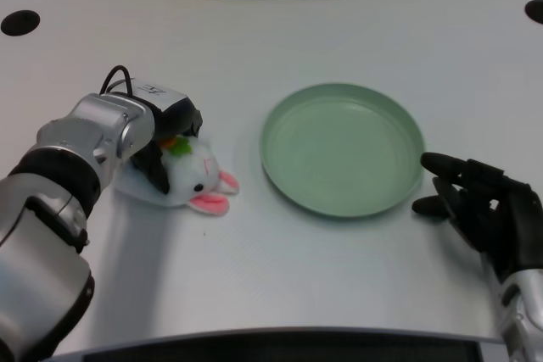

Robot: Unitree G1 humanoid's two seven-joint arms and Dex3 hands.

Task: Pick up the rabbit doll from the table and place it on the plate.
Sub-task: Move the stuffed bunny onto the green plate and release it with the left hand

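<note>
The rabbit doll (198, 178) is white with pink ears and an orange and green tuft on its head. It lies on the white table left of centre, ears pointing right toward the plate. My left hand (170, 143) is on the doll's left end, its black fingers wrapped around the body from above and from the side; that part of the doll is hidden. The light green plate (342, 148) sits empty right of centre, a short gap from the doll's ears.
My right hand (482, 203) rests on the table against the plate's lower right rim. A dark round hole (19, 22) is in the tabletop at the far left, another (534, 11) at the far right. The table's front edge (280, 336) runs along the bottom.
</note>
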